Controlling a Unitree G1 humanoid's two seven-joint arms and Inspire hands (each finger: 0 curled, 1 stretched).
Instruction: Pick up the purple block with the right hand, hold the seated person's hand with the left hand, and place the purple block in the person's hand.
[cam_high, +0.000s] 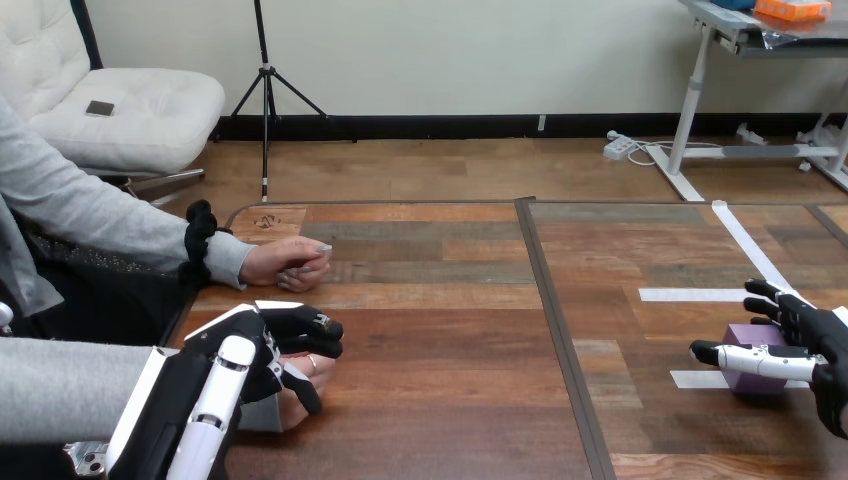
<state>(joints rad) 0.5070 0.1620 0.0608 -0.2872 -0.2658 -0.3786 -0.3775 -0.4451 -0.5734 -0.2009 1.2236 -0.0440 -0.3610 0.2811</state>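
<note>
Your left hand (250, 352) is held well up at the table's (450, 400) left edge, on top of the person's near hand (322, 370). Its fingers (310, 326) curl over the far side of that hand and its thumb hooks in from the near side, so you have it clasped. The person's near hand is beneath yours, with only a little of it showing between your fingers and thumb.

The person's far hand (287, 263) lies further up the same edge, loosely closed, flat on the table and apart from your left hand.

Your right hand (815, 340) is well away at the table's right edge, at the block (752, 384). Your thumb (755, 358) lies across the block's near face and your fingers (775, 297) stretch out beyond it, so the hand is open around the block. The block looks to be down on the table, on a white tape strip that shows on both sides of it, with another strip beyond
</note>
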